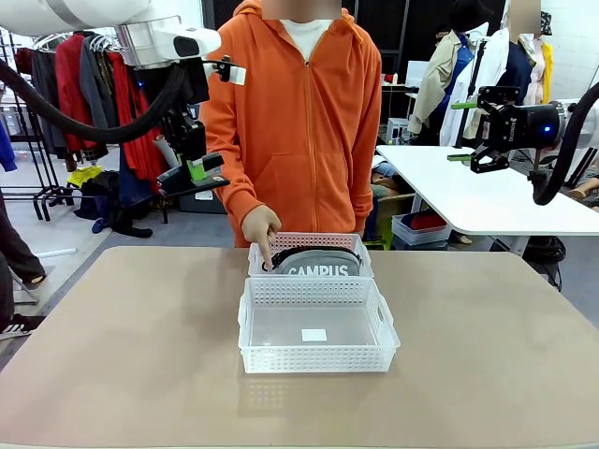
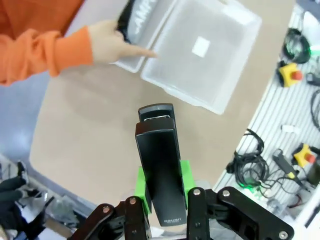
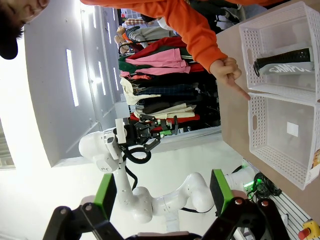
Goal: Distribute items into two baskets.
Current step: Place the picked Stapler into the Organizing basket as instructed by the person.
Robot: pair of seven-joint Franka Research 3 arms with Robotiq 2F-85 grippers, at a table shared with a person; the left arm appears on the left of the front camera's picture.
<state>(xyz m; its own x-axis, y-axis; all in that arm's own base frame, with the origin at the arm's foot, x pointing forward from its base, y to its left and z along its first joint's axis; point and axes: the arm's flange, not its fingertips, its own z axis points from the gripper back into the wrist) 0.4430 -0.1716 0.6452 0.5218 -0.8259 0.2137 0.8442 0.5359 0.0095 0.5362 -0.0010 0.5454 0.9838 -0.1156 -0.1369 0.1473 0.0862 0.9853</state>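
Observation:
My left gripper hangs high above the table's far left, shut on the small black stapler. In the left wrist view the stapler sticks out between the green pads. The grey "CAMPUS" pouch lies in the far basket. The near, larger basket holds only a white label. A person's hand points a finger down at the far basket's left rim. My right gripper is open and holds nothing, raised at the far right, well away from the baskets.
The person in an orange hoodie stands at the table's far edge behind the baskets. A white table with a bin under it stands at the back right. Clothes racks stand at the back left. The tan tabletop has room on both sides.

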